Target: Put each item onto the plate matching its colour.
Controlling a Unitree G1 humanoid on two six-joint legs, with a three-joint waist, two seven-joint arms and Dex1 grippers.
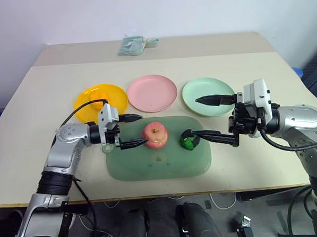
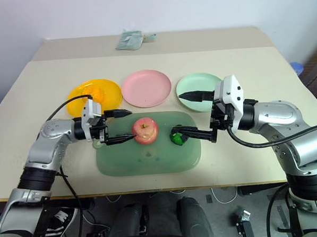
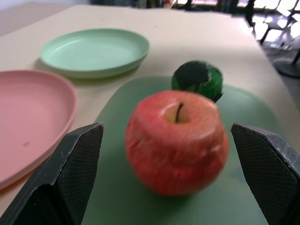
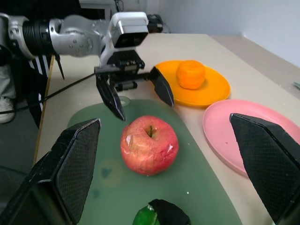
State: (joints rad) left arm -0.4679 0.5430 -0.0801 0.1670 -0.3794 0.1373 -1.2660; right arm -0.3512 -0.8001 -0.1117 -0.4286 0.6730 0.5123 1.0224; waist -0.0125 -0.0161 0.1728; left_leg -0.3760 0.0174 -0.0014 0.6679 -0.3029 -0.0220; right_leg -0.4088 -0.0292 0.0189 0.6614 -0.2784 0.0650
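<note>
My left gripper hangs level over the left end of the green mat, its two black fingers spread wide and pointing at the red-pink apple, which stands upright on the mat with its stem up. The nearer fingertip looks to reach the apple's side, though I cannot tell whether it touches. My right gripper comes in from the other side, fingers wide apart too: one finger hangs over the mint green plate, the other points high above the mat toward the green-and-black lump, which sits on the mat just beside the apple. Neither gripper holds anything. The orange fruit sits on the yellow-orange plate. The pink plate lies bare between the other two plates.
</note>
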